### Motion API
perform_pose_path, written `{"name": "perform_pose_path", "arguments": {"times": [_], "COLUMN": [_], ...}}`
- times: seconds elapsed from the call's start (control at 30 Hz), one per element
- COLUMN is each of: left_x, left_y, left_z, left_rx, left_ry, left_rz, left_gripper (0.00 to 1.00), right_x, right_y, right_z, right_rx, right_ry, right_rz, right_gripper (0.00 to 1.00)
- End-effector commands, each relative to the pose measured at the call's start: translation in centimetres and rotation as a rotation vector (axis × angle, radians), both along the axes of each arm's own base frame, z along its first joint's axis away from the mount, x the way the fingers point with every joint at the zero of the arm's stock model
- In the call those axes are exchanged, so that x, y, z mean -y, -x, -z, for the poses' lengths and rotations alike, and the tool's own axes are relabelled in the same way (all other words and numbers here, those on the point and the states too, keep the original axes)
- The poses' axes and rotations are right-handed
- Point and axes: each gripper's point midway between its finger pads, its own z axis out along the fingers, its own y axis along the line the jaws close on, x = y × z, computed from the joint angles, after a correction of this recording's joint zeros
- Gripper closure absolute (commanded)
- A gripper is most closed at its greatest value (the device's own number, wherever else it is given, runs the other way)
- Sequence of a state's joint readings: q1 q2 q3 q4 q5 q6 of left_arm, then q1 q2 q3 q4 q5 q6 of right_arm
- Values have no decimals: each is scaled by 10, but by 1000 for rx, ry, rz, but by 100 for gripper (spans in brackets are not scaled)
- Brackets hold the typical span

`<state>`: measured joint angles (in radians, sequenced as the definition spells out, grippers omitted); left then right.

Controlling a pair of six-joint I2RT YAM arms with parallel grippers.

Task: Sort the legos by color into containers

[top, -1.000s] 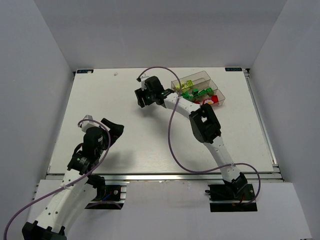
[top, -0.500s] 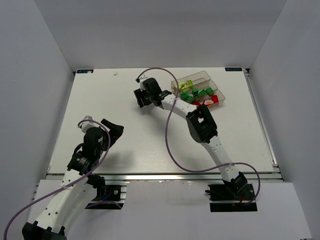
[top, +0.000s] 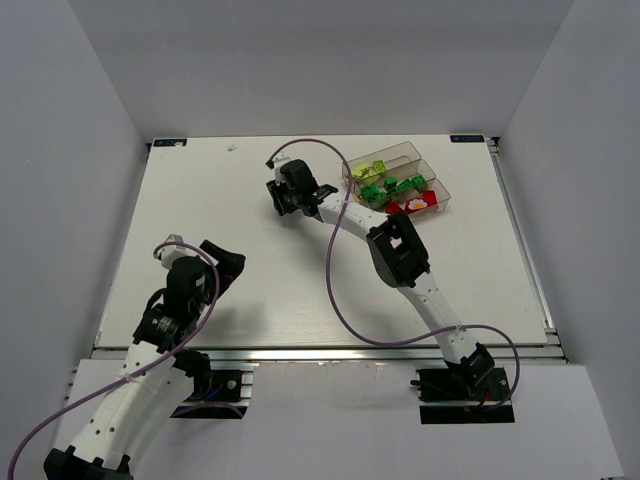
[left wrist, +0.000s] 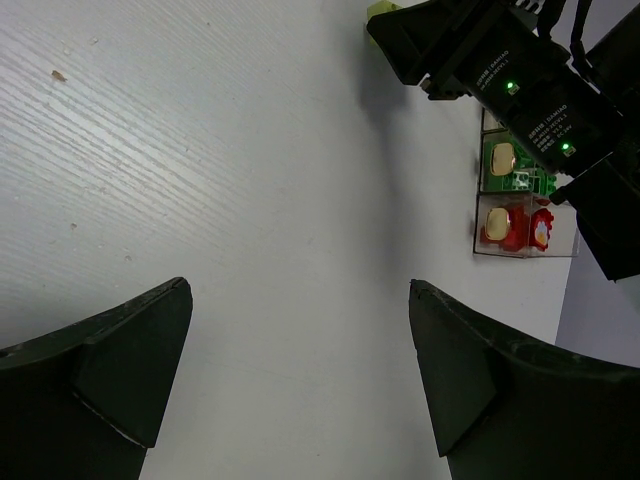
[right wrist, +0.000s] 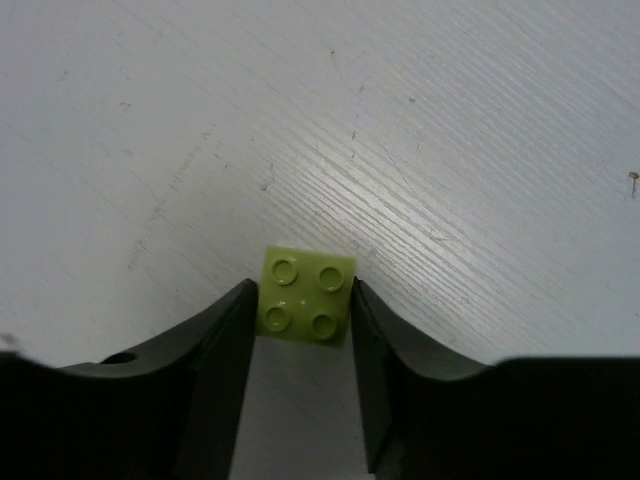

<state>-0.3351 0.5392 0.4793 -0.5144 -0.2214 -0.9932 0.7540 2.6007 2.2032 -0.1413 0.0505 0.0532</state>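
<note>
**Right gripper clamped on a pale brick, left gripper wide apart**

Top external: I see my right arm stretched from its base at lower right up to the upper middle of the table (top: 200, 200), folded at the elbow. The right gripper (top: 279, 198) points down-left, just left of the containers (top: 412, 149). Those sit in the upper right and carry sorted legos (top: 386, 187): yellow-green in the farthest bin, dark green in the middle one, red in the nearest. My left arm is bent low at lower left, with the left gripper (top: 226, 262) over bare table, well apart from everything.

Left wrist: the left gripper's fingers (left wrist: 125, 365) stand wide apart with nothing between them. At the top right I see the right gripper's dark body, and beside it the ends of the green and red bins.

Right wrist: the right gripper's fingers (right wrist: 222, 350) press both sides of a pale yellow-green brick (right wrist: 305, 297), studs facing the camera. I cannot tell whether it touches the table.
</note>
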Motion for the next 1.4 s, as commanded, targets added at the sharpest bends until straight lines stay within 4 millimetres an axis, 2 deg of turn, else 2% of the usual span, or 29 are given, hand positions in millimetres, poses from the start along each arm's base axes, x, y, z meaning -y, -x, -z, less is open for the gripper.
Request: {"name": "perform_pose_path", "arguments": {"times": [0.0,0.07,0.17,0.2,0.27,0.3,0.33,0.37,0.4,0.43,0.5,0.53,0.6,0.63,0.67,0.7,0.73,0.8,0.83,0.9,0.93,1.03,1.17,1.23,1.37], "left_x": [-2,-2,-2,-2,-2,-2,-3,-3,-3,-2,-1,-1,1,1,2,2,3,5,5,7,8,10,12,12,11], "left_y": [-2,-3,-4,-4,-5,-5,-6,-6,-7,-8,-8,-9,-10,-10,-11,-11,-12,-13,-13,-14,-14,-15,-16,-14,-12], "left_z": [-15,-15,-17,-18,-21,-22,-23,-25,-25,-27,-28,-29,-28,-29,-29,-28,-29,-29,-29,-29,-30,-29,-29,-28,-28], "left_rx": [31,33,39,41,50,55,56,62,62,66,72,77,80,85,86,86,90,91,92,91,93,94,92,87,90], "left_ry": [6,7,6,7,0,0,-4,-7,-8,-10,-10,-7,-5,-3,-3,-3,-1,1,2,4,7,9,20,20,29], "left_rz": [-17,-15,-15,-15,-14,-14,-14,-12,-11,-9,-3,-2,4,6,9,11,17,22,27,34,38,46,51,50,42], "left_gripper": [2,2,2,2,2,2,2,2,2,2,2,2,2,2,2,2,2,2,2,2,2,2,2,2,2], "right_x": [-9,-11,-13,-16,-19,-19,-19,-13,-9,1,17,32,53,64,85,97,122,148,171,194,214,246,272,280,288], "right_y": [-8,-5,-3,0,8,12,17,27,32,32,46,41,46,42,33,32,21,12,2,-8,-18,-40,-65,-74,-88], "right_z": [-19,-23,-42,-58,-76,-105,-119,-118,-161,-170,-195,-202,-215,-215,-214,-222,-209,-208,-199,-194,-191,-182,-177,-167,-153], "right_rx": [47,54,80,99,104,133,138,108,174,182,194,195,182,174,165,178,158,161,148,156,158,164,187,182,186], "right_ry": [-40,-43,-54,-73,-102,-131,-157,-177,-229,-245,-278,-283,-299,-293,-280,-279,-260,-239,-222,-194,-187,-161,-130,-114,-93], "right_rz": [-2,-29,-71,-106,-181,-217,-254,-307,-333,-348,-385,-380,-373,-354,-316,-295,-246,-193,-147,-101,-63,3,54,65,78], "right_gripper": [56,66,77,81,88,90,91,96,99,100,100,100,100,100,100,100,100,100,100,100,100,100,100,100,94]}}
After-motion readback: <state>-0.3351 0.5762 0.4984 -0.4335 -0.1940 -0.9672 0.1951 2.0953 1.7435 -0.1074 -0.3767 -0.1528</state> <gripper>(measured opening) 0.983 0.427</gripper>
